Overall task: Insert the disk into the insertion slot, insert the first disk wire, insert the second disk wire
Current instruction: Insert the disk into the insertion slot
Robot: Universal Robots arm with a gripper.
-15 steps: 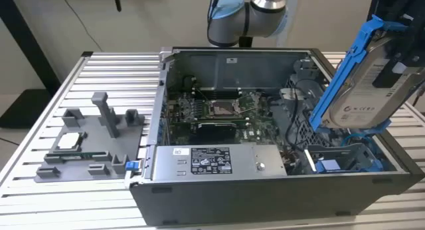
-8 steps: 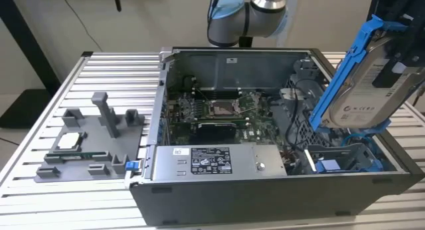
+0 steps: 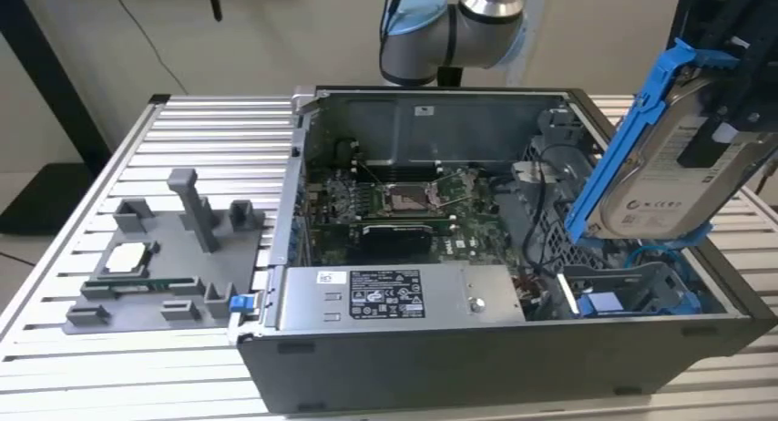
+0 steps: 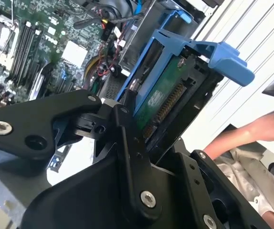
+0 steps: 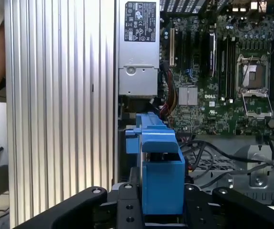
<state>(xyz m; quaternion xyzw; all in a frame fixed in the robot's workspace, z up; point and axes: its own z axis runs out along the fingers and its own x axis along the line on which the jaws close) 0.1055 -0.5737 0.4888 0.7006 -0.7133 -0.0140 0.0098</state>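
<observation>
Claw (image 5: 162,212) is clamped tight on the disk (image 3: 675,166), holding it tilted in the upper right of the exterior frame, just above the insertion slot (image 3: 626,284) at lower right. I reckon I need to level it and square it to the slot's opening so it doesn't jam.
</observation>
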